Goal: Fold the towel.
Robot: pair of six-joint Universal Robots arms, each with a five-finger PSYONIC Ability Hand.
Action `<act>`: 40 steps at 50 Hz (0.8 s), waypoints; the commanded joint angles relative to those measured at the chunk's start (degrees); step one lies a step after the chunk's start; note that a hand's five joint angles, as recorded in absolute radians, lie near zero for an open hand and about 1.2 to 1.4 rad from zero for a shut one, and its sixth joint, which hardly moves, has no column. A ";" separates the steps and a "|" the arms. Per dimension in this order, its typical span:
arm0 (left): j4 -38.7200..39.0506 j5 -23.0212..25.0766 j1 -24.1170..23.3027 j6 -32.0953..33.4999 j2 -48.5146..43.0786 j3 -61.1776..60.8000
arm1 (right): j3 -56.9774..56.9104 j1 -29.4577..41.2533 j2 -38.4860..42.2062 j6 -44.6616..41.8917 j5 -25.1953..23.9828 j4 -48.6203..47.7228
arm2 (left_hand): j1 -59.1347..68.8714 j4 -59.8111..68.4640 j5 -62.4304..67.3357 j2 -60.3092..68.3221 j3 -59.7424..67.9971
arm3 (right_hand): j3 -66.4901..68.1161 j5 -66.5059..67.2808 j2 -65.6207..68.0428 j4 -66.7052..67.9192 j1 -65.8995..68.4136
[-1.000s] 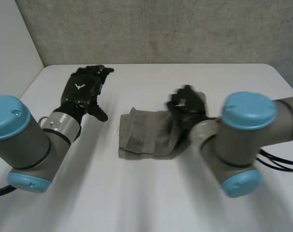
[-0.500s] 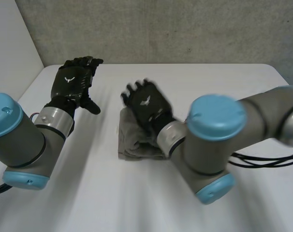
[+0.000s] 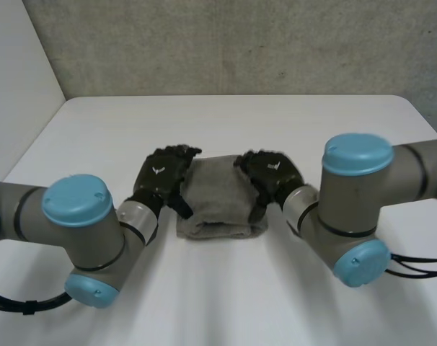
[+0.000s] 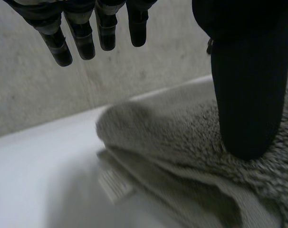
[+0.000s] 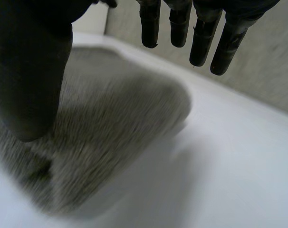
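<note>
A grey towel [image 3: 220, 196] lies folded into a thick small stack in the middle of the white table [image 3: 218, 288]. My left hand [image 3: 163, 175] is at the stack's left edge and my right hand [image 3: 270, 173] at its right edge, both open. In the left wrist view the left hand [image 4: 248, 95] rests its thumb on the towel [image 4: 172, 142], and its straight fingers [image 4: 82, 40] hang above the table beyond the towel's edge. In the right wrist view the right hand [image 5: 30, 71] has its thumb down over the towel [image 5: 120, 114], fingers [image 5: 201, 40] straight and off the cloth.
A grey wall [image 3: 233, 43] runs behind the table's far edge. A white wall [image 3: 16, 65] stands at the left. Both forearms reach in low over the table's front half on either side of the towel.
My left hand has come from the table's far left to the towel's left edge. My right hand swept left across the towel, then back to its right edge. The towel is now a narrower stack.
</note>
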 commanded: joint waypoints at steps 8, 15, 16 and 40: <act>-0.32 -0.21 0.41 2.51 8.30 -0.59 | -2.62 -0.81 -7.91 0.17 -2.04 2.39 | 1.19 1.17 0.83 1.17 1.15 | -4.32 -3.57 -4.46 -5.27 -3.38; -6.19 -0.21 1.02 2.51 20.05 2.12 | -2.61 -2.57 -19.02 0.79 0.95 2.65 | 1.19 1.17 0.83 1.17 1.15 | -4.32 -3.57 -4.46 -5.27 -3.38; -8.82 -0.30 1.20 2.43 21.73 3.87 | -2.79 -3.09 -21.28 0.96 3.30 2.65 | 1.02 1.00 0.66 1.00 0.99 | -4.32 -3.57 -4.46 -5.27 -3.38; -30.03 -4.35 9.90 1.90 28.42 14.17 | -8.68 -8.63 -25.61 0.35 13.96 13.37 | -0.49 -0.51 -0.85 -0.51 -0.53 | -4.32 -3.57 -4.46 -5.27 -3.38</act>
